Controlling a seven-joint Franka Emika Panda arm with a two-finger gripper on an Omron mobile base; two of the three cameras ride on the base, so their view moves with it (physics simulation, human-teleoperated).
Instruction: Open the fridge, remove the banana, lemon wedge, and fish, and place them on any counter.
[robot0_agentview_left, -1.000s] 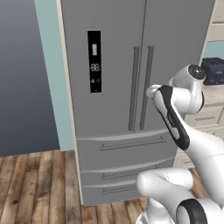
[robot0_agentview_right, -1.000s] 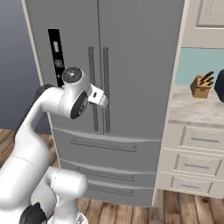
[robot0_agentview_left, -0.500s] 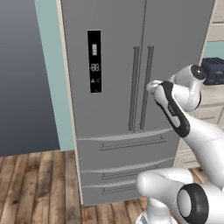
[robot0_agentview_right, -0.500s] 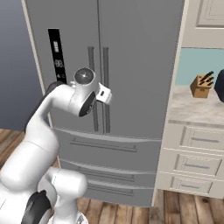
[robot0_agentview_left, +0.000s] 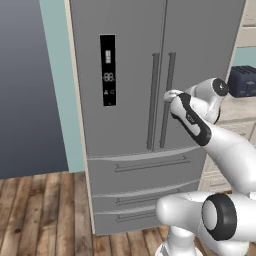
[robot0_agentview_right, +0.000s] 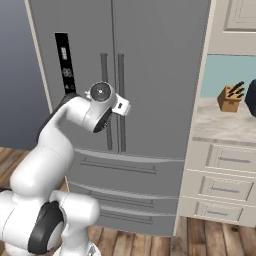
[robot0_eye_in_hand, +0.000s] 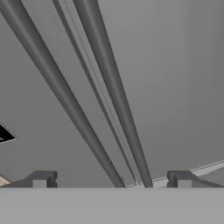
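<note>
The grey fridge (robot0_agentview_left: 130, 75) stands in front of me with both upper doors shut and its black display panel (robot0_agentview_left: 108, 70) on the left door. My gripper (robot0_agentview_left: 168, 95) is open and hovers close to the two long vertical bar handles (robot0_agentview_left: 154, 100). In the hand view both handles (robot0_eye_in_hand: 109, 87) run slantwise between my fingertips (robot0_eye_in_hand: 41, 179), and nothing is held. From the right base view the gripper (robot0_agentview_right: 124, 106) sits just in front of the right-hand handle (robot0_agentview_right: 121, 75). The banana, lemon wedge and fish are hidden behind the shut doors. The beige counter (robot0_agentview_right: 220, 127) lies to the fridge's right.
A wooden knife block (robot0_agentview_right: 230, 97) and a dark blue toaster (robot0_agentview_left: 243, 80) stand on the counter. Cream drawers (robot0_agentview_right: 225, 187) sit below it. The fridge's lower drawers (robot0_agentview_left: 145, 167) are shut. A dark grey wall (robot0_agentview_left: 25, 85) is to the left, above a wood floor (robot0_agentview_left: 45, 215).
The arm has reached forward and a little up, bringing the open gripper closer to the fridge handles. The fridge doors have stayed shut.
</note>
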